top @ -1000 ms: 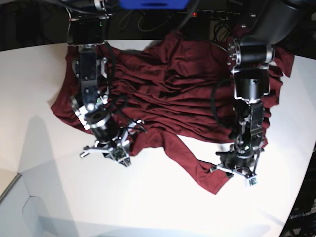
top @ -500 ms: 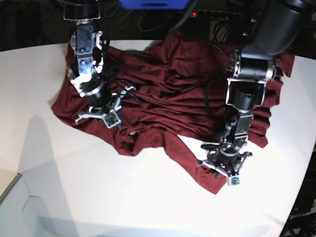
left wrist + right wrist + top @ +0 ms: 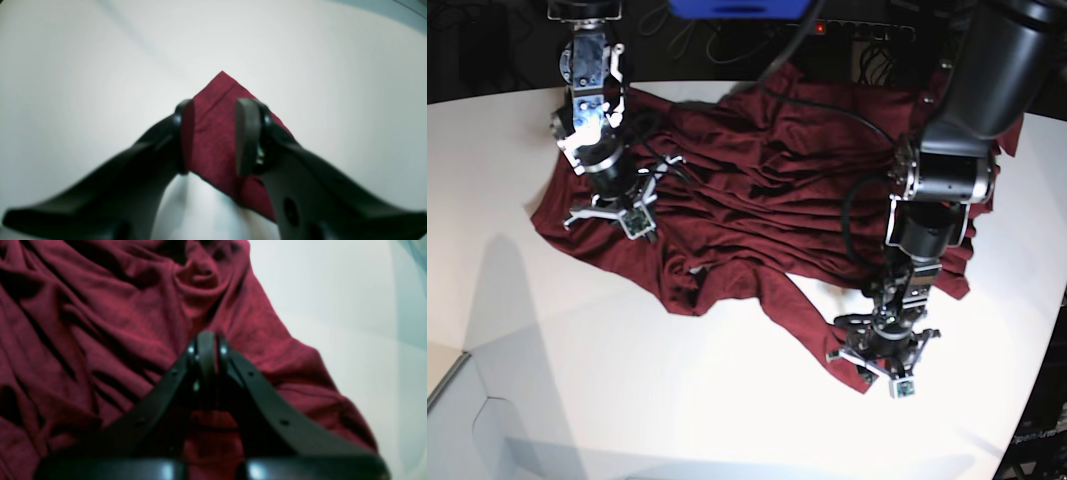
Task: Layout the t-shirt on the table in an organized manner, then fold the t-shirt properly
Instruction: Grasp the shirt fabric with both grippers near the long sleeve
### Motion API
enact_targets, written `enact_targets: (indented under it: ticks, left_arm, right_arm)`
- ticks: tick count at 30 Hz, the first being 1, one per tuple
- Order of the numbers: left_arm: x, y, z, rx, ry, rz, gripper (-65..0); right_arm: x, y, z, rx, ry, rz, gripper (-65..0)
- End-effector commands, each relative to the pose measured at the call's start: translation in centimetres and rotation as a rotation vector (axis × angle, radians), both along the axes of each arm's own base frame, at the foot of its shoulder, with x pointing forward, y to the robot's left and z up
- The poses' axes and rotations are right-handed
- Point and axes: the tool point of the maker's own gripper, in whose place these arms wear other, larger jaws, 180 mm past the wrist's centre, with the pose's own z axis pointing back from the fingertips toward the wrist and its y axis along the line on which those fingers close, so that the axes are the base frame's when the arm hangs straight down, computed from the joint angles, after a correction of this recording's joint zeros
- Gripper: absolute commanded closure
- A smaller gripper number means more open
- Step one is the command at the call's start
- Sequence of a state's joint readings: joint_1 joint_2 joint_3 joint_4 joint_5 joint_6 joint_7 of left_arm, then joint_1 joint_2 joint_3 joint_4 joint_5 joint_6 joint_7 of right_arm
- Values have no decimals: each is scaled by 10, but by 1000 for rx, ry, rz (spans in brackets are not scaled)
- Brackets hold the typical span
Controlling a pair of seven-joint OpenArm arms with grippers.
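I see my left gripper parted, straddling the t-shirt near-right corner; right gripper closed empty above its far-left folds.

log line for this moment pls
phase: layout | left gripper: open, straddling a t-shirt corner | right gripper: shut, over the fabric | t-shirt: rumpled, not flat on table | fold: not started

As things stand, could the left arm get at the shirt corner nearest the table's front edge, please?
Probably yes: the left gripper is already at that corner of the shirt, its jaws apart with fabric between them, and only bare table around.
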State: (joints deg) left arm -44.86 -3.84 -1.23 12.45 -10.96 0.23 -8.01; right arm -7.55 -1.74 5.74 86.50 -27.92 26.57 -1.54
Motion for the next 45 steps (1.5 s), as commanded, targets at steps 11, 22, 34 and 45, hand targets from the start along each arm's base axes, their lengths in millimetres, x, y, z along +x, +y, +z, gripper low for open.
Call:
enact_targets:
  ticks: [11, 22, 34, 45]
  left_arm:
    - [-5, 16, -13, 58, 132, -27, -204]
    - [-47, 37, -63, 164, 329, -64, -204]
    - [-82, 97, -83, 196, 482, 8, -200]
    - [-102, 158, -77, 29, 455, 197, -199]
  right_arm:
    - [6, -4, 22, -1, -73, 5, -23]
    - [5, -4, 22, -1, -75, 5, -23]
    - [60, 19, 66, 73, -197, 2, -23]
    - [144, 83, 44, 213, -66, 71, -23]
